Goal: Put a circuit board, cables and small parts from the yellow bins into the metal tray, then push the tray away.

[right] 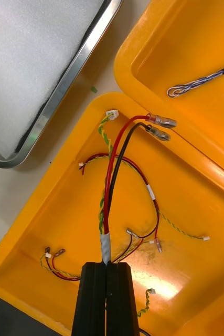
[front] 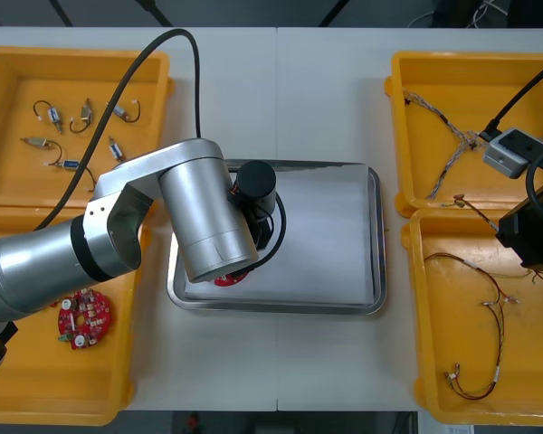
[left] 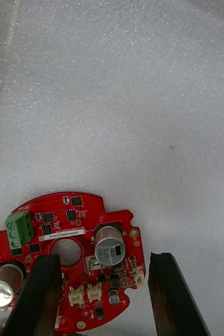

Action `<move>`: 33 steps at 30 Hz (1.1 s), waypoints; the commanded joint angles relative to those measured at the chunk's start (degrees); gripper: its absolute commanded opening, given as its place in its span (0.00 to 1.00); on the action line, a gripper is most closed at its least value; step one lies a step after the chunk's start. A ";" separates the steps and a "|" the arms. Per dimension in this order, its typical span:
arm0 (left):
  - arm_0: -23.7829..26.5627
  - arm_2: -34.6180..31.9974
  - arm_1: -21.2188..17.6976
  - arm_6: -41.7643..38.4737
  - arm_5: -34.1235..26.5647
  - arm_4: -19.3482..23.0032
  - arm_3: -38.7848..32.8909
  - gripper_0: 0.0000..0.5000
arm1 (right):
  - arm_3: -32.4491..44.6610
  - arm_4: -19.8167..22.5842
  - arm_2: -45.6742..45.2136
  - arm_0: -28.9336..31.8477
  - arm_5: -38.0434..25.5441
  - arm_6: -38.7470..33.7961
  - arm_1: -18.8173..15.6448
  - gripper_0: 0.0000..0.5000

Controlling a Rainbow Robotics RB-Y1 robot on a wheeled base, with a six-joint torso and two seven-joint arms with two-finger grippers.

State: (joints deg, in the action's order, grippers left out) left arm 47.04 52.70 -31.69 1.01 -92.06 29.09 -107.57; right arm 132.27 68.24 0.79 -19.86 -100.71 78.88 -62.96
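1. The round red circuit board lies flat at the near-left corner of the shiny metal tray.
2. The left gripper is above it, fingers spread, holding nothing.
3. The right gripper, above the near right yellow bin, holds the red, black and yellow-green cable bundle lifted, by its taped part.

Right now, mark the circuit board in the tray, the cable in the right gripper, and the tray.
circuit board (left: 91, 220), left wrist view, red face.
cable (right: 109, 184), right wrist view, red strand.
tray (front: 378, 235), front view, right rim.

Light table with a seam down its middle, dark floor beyond the far edge
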 commanded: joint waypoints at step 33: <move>16.76 -29.32 -35.11 8.13 -7.96 47.03 -0.71 1.00 | 0.80 -0.83 21.19 -21.71 2.01 3.29 1.00 0.00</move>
State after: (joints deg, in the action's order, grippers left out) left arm 61.09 25.09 -61.81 6.02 -99.81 75.53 -110.92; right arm 132.10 68.32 16.58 -35.30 -99.95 79.06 -62.88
